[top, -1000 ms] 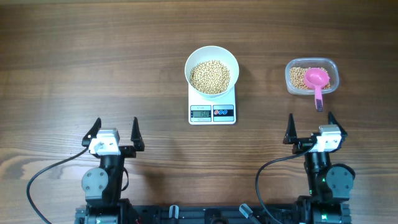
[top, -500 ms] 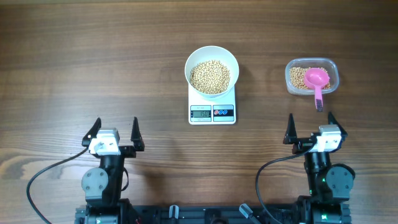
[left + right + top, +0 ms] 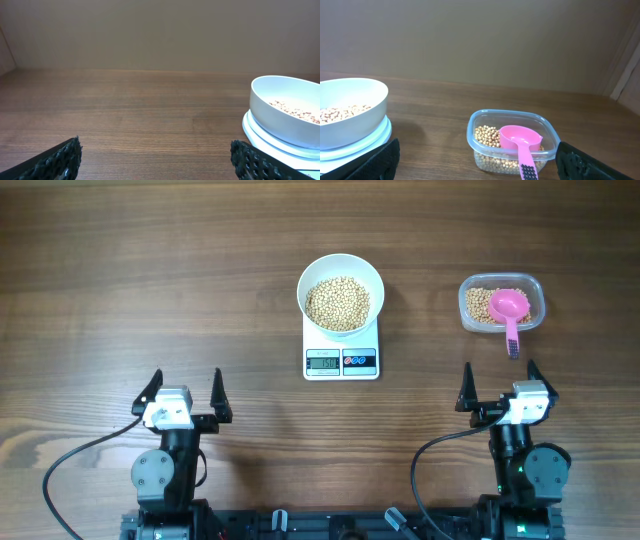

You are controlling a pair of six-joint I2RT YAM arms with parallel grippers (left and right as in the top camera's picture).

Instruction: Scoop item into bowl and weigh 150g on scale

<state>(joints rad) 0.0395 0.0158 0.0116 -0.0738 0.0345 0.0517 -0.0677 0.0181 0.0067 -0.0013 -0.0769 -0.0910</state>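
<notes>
A white bowl (image 3: 341, 270) (image 3: 285, 107) (image 3: 350, 102) holding tan beans (image 3: 338, 303) (image 3: 296, 110) stands on the small white scale (image 3: 341, 360), whose display faces the arms. More beans (image 3: 487, 136) lie in a clear plastic container (image 3: 501, 303) (image 3: 512, 142) with a pink scoop (image 3: 509, 308) (image 3: 521, 140) resting in it, handle pointing toward the front. My left gripper (image 3: 185, 392) (image 3: 155, 160) sits open near the front left, empty. Near the front right, just in front of the container, my right gripper (image 3: 497, 382) (image 3: 477, 162) is open and holds nothing.
Brown wooden table (image 3: 150, 270) all around. Cables loop from both wrists back toward the front edge. A plain wall rises behind the table in the wrist views.
</notes>
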